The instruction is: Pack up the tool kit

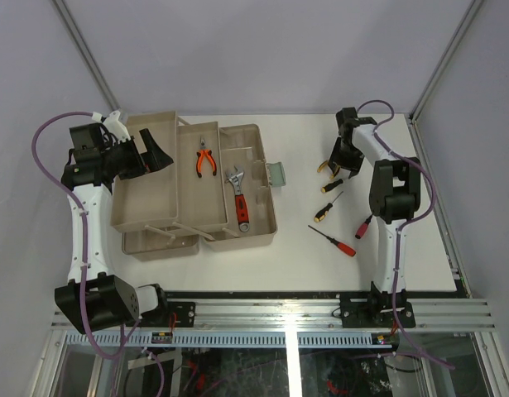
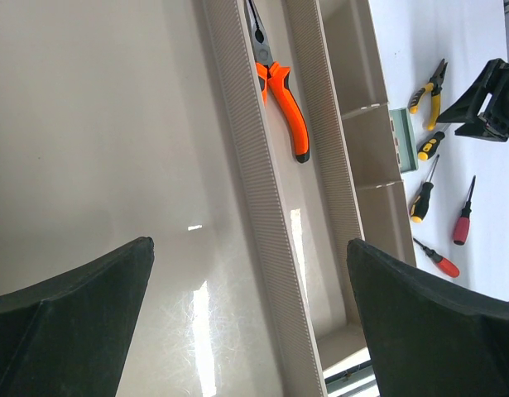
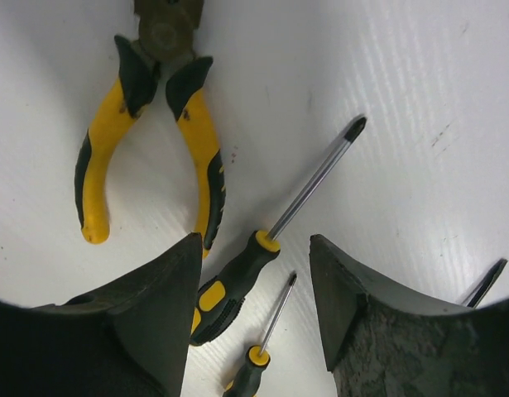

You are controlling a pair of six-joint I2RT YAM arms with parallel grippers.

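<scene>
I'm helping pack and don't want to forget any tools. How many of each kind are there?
Pliers: 2, orange pliers in the toolbox, yellow pliers outside it
Wrench: 1
Screwdrivers: 4, two yellow-and-black screwdrivers, two red screwdrivers
Total: 7

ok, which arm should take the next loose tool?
Right. The right end effector, open, hovers over the yellow pliers and a black-yellow screwdriver; the left end effector sits over the toolbox, far from them.
</scene>
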